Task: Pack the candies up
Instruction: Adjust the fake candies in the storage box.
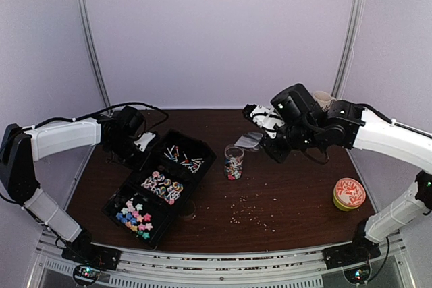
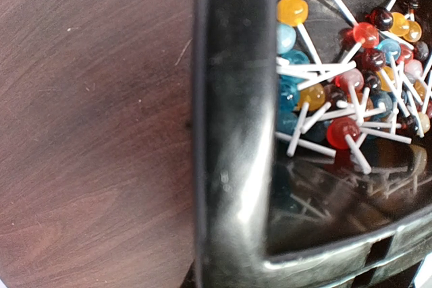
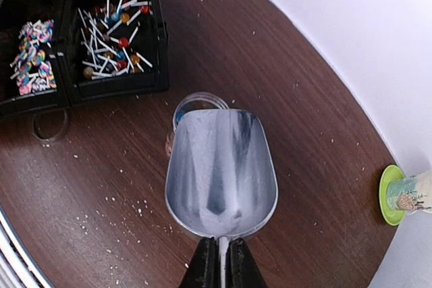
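**Top view.** The tray (image 1: 123, 188) lies diagonally toward the near-left corner of the table (image 1: 297, 187). The jar (image 1: 233, 160), near the table's centre, holds some candies (image 1: 233, 169), and more lie sorted in the tray. The left gripper (image 1: 140, 142) meets the tray's long left side, probably to steady it.

**Left wrist.** Only the table, tray wall and lollipops (image 2: 351, 79) show, so whether the jaws are open or closed cannot be told.

**Right wrist.** The right gripper (image 3: 219, 266) clamps the handle of an empty scoop (image 3: 221, 173). The scoop is beside the jar's mouth.
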Controlling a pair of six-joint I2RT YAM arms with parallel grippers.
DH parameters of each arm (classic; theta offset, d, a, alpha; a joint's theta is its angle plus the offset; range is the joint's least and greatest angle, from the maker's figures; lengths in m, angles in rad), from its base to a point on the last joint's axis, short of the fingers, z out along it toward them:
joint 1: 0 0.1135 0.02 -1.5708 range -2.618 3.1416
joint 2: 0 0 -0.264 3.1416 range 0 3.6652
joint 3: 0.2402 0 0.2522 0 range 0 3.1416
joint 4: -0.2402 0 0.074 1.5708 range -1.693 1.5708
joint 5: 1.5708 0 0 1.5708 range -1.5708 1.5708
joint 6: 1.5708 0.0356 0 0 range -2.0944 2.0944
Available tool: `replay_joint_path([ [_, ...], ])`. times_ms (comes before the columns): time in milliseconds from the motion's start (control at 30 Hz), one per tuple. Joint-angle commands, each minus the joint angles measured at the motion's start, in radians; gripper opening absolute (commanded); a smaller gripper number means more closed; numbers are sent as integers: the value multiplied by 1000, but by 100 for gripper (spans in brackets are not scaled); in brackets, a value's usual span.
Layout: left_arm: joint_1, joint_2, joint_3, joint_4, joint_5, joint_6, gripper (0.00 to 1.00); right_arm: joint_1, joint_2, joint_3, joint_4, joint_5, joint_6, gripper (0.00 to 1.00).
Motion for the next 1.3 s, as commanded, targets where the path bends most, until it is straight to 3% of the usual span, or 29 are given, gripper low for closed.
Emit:
replay_joint_path([
  [0, 18, -47, 54, 71, 109, -23, 0, 7, -105, -66, 180, -40, -19, 0],
  [267, 66, -45, 29, 128, 313, -54, 0, 6, -260, -229, 405, -159, -25, 0],
  [400, 86, -36, 10, 194, 523, -82, 0, 7, -281, -238, 420, -147, -27, 0],
  [700, 86, -21, -16, 254, 674, -134, 0, 7, -307, -235, 443, -157, -22, 0],
  [967, 73, -2, -3, 209, 607, -110, 0, 9, -246, -151, 363, -196, -25, 0],
  [1267, 58, 24, 36, 107, 371, -64, 0, 64, -30, 120, 56, -141, -50, 0],
])
